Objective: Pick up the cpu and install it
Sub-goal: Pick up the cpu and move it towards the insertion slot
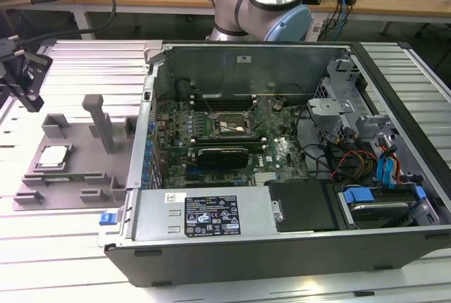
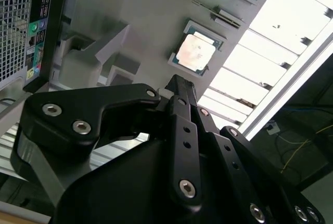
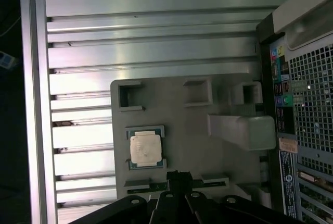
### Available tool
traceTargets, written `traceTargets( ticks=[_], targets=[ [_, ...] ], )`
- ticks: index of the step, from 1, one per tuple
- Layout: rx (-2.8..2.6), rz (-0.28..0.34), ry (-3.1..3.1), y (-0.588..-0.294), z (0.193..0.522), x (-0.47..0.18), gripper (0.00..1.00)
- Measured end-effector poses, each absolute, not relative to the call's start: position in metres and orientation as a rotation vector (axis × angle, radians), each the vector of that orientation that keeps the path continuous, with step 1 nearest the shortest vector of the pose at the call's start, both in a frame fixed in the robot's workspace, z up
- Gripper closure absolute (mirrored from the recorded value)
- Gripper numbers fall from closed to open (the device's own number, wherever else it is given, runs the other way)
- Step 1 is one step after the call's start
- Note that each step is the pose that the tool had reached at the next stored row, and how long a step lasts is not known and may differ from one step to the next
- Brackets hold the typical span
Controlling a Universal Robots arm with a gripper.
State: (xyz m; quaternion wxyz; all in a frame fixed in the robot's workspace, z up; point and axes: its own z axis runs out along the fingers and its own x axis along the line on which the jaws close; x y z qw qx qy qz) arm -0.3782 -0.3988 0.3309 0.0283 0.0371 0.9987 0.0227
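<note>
Cpu lies flat in its recess on grey fixture tray, at the exterior view's left of the open computer case. Exterior view gives also the socket inside the case; both wrist views give instead the case's rear ports. Gripper hangs above tray near cpu, pinched closed, empty, no contact w/ it.

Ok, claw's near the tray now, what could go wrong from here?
The cpu lies flat in a snug recess of the grey tray; a claw coming in off-centre could catch the recess's raised edges. The tray's tall post and the case wall stand between cpu and socket, so a low carry might clip them.
</note>
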Motion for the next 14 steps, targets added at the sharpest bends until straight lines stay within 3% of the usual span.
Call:
traceTargets(
  ticks=[14],
  targets=[
    [0.114,0.070,3.082,-0.399,0.316,-0.393,0.89]
  ],
)
